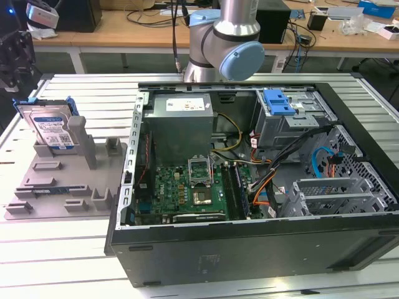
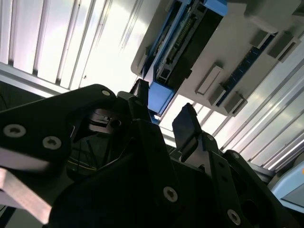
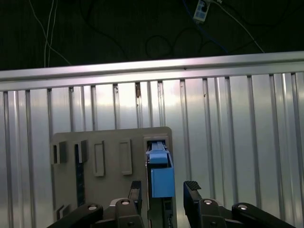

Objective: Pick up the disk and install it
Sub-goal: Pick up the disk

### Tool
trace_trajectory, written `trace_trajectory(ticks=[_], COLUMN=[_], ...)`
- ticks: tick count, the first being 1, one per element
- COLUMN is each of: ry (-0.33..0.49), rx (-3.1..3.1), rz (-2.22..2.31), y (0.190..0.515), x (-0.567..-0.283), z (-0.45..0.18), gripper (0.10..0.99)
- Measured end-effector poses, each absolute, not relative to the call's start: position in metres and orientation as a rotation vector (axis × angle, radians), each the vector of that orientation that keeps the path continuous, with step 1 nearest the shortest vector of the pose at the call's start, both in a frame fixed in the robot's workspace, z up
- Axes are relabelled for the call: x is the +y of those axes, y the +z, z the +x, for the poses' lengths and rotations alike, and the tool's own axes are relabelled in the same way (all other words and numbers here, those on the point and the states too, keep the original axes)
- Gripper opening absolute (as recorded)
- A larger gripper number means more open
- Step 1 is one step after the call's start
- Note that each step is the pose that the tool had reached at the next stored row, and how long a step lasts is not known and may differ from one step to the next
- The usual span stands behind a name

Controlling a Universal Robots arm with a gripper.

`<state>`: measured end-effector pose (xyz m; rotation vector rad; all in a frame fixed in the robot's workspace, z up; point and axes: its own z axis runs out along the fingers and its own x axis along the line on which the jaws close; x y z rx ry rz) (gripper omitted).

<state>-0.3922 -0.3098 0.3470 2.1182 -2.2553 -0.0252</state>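
The disk (image 1: 51, 128) stands on edge in a grey holder (image 1: 62, 187) at the exterior view's left, its white-and-blue label facing out and its blue bracket around it. My gripper (image 1: 15, 59) hangs dark above it at the far left edge. In the first wrist view the gripper (image 3: 164, 190) is open, one black finger on each side of the disk's blue bracket (image 3: 161, 180), with a gap on both sides. The second wrist view shows the same open gripper (image 2: 161, 111) near the blue bracket (image 2: 159, 97).
An open computer case (image 1: 249, 249) lies on the slatted metal table (image 1: 75, 268), to the right of the holder. Inside it are a grey power-supply box (image 1: 181, 115), a motherboard (image 1: 187, 190), loose cables and a drive bay with a blue caddy (image 1: 277, 103). The arm's base (image 1: 224, 37) rises behind the case.
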Motion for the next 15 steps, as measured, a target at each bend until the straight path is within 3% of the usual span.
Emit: trace_trajectory(ticks=[15], ry=[-0.025], rx=[-2.255], rz=[2.118], y=[0.335], x=[-0.31], z=[-0.393], gripper=[0.482])
